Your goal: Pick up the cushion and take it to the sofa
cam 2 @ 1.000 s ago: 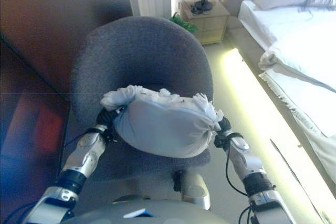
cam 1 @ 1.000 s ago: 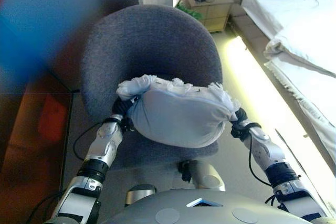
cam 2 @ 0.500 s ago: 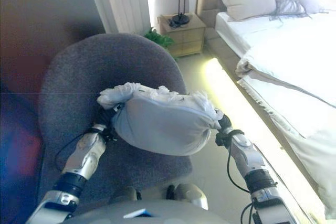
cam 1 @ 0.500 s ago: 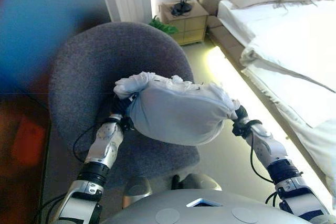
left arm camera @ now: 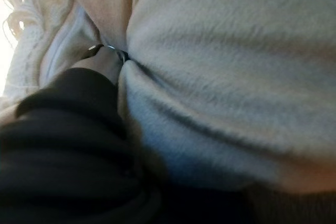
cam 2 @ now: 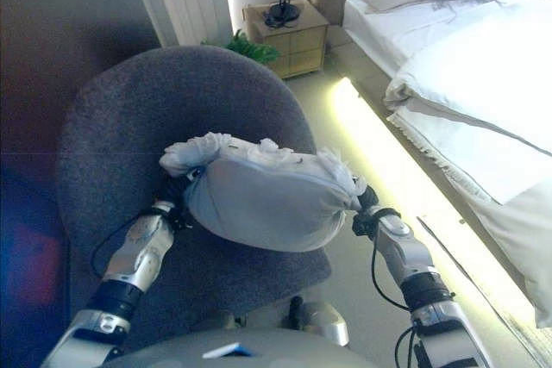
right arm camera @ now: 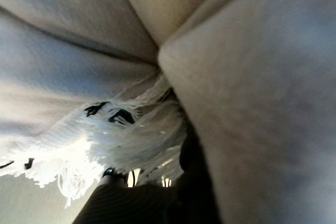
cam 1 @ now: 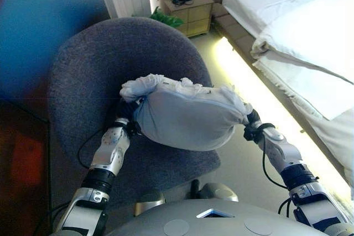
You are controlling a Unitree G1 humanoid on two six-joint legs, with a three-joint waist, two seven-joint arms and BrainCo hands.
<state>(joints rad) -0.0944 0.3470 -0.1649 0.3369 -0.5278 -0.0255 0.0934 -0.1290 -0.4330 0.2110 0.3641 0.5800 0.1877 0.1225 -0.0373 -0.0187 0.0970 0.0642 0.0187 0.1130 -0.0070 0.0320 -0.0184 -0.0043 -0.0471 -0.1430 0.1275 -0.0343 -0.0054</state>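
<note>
A pale grey-blue cushion [cam 1: 185,120] with white fringed ends hangs in the air between my two hands, above the seat of a round grey armchair [cam 1: 99,64]. My left hand [cam 1: 126,117] is at the cushion's left end and my right hand [cam 1: 253,125] is at its right end, both under bunched fabric. In the left wrist view the cushion [left arm camera: 236,77] fills the frame beside the dark cover of the left hand [left arm camera: 63,145]. The right wrist view shows the fringe [right arm camera: 105,145] and cushion cloth [right arm camera: 262,77] pressed close.
A bed with white bedding [cam 1: 310,31] runs along the right, with a lit strip [cam 1: 249,87] at its base. A wooden nightstand [cam 1: 185,6] and a green plant [cam 1: 163,19] stand behind the armchair. A dark wall is at the left.
The whole picture has shifted, so the camera has moved; more of the bed shows than a second ago. The cushion stays between both hands as before.
</note>
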